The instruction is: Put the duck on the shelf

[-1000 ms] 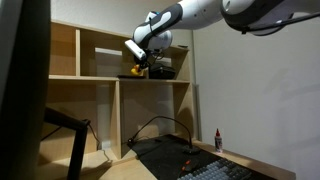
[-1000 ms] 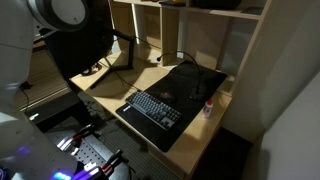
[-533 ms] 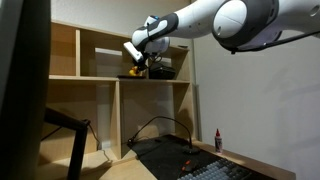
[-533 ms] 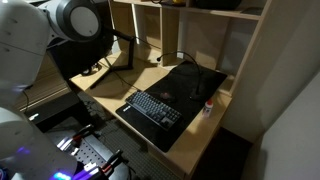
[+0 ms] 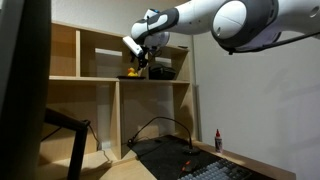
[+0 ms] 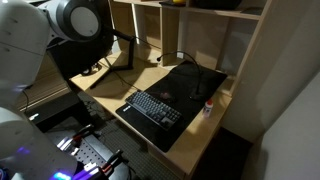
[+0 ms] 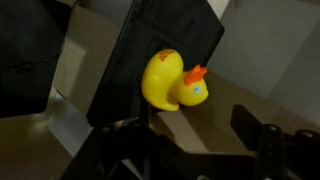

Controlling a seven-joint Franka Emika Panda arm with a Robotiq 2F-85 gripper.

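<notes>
The duck (image 7: 170, 82), bright yellow with an orange beak, rests on a board of the light-wood shelf (image 5: 90, 77), on a flat black tray (image 7: 150, 50). In an exterior view the duck (image 5: 133, 73) sits in an upper compartment, just below my gripper (image 5: 140, 62). My gripper (image 7: 192, 130) is open in the wrist view. Its dark fingers (image 7: 250, 125) stand apart on the near side of the duck, and nothing is between them. The shelf's lower compartments (image 6: 250, 40) show in an exterior view, where the gripper is out of frame.
A black box (image 5: 162, 68) shares the duck's compartment. Below, the desk holds a keyboard (image 6: 155, 107), a black mat (image 6: 190, 80) and a red-capped white bottle (image 6: 209, 107). A cable (image 5: 150, 125) loops in a lower compartment. A dark monitor (image 5: 20, 80) blocks one side.
The gripper was shut on the duck and has opened. It has lifted slightly, and the duck stays on the shelf board.
</notes>
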